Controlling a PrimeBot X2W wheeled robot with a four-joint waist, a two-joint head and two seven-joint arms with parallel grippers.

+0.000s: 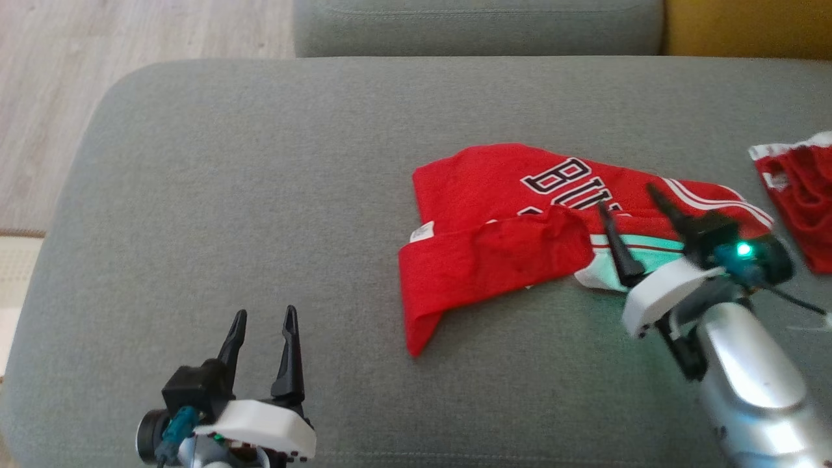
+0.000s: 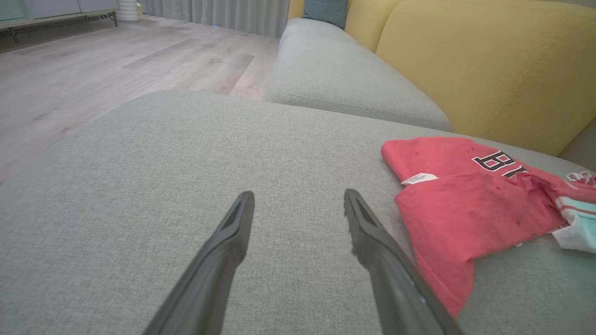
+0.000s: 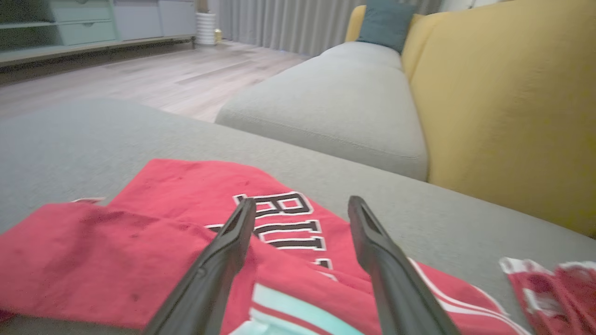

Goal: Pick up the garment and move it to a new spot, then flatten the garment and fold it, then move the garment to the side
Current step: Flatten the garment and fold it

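Red and partly folded, the garment (image 1: 494,227) lies right of centre on your grey cushion (image 1: 260,195), your right gripper (image 1: 625,197) spread wide over its striped edge holding nothing, your left gripper (image 1: 266,312) equally wide above bare cushion, while a folded flap hides most of the lettering and the frame edge crops the red shorts (image 1: 799,195).

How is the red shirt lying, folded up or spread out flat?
Partly folded. The shirt has one red flap doubled over its front, covering part of the black letters.
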